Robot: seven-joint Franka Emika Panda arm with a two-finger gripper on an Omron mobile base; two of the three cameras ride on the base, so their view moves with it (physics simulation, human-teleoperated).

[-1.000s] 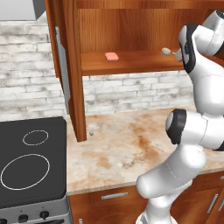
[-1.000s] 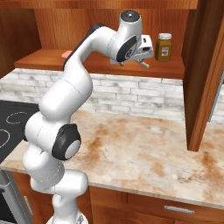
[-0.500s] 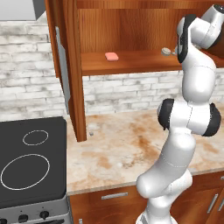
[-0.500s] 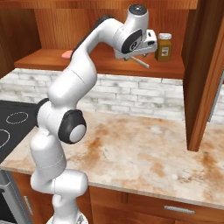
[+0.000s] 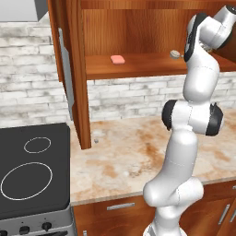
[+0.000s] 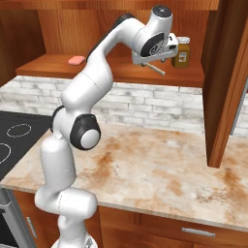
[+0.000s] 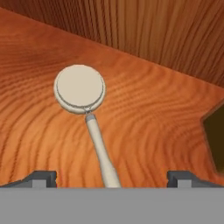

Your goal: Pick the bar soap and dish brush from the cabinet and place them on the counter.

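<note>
Brush (image 7: 87, 111) lies flat on the cabinet (image 5: 138, 27) shelf with the arm now swung in over its handle, jaws wide apart and empty (pink soap (image 5: 118, 59) waits further left), so grasping looks next.

My arm (image 5: 191, 115) is glossy white, built of rounded tubular links that swell at each joint. Dark charcoal caps and bands mark the joints, one wearing a pale grey disc on its face. My tool (image 7: 112, 177) ends in two small, dark, blocky finger tips (image 7: 41, 177).
</note>
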